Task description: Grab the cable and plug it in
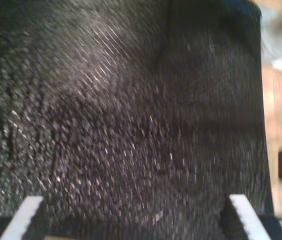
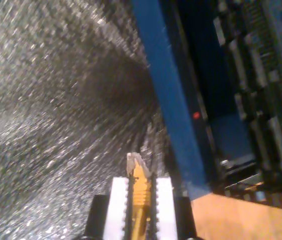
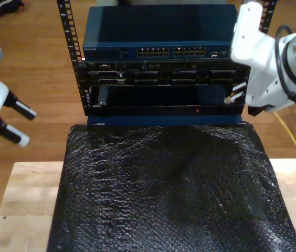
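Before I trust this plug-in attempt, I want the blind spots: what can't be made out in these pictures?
- Which port the cable plug is aimed at: the rack ports are blurred in the second wrist view.
- In the exterior view, the arm's white body hides part of my second gripper.
- The cable's far end: cut off at the exterior view's right edge.
- The black mat in the first wrist view: motion-blurred past my first gripper.

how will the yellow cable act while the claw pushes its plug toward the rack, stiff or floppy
Likely floppy overall: the cable droops in a loose curve behind my second claw. The short stub past the pads probably stays fairly straight. The clear plug looks small and thin, so possibly fragile if pushed in crooked.
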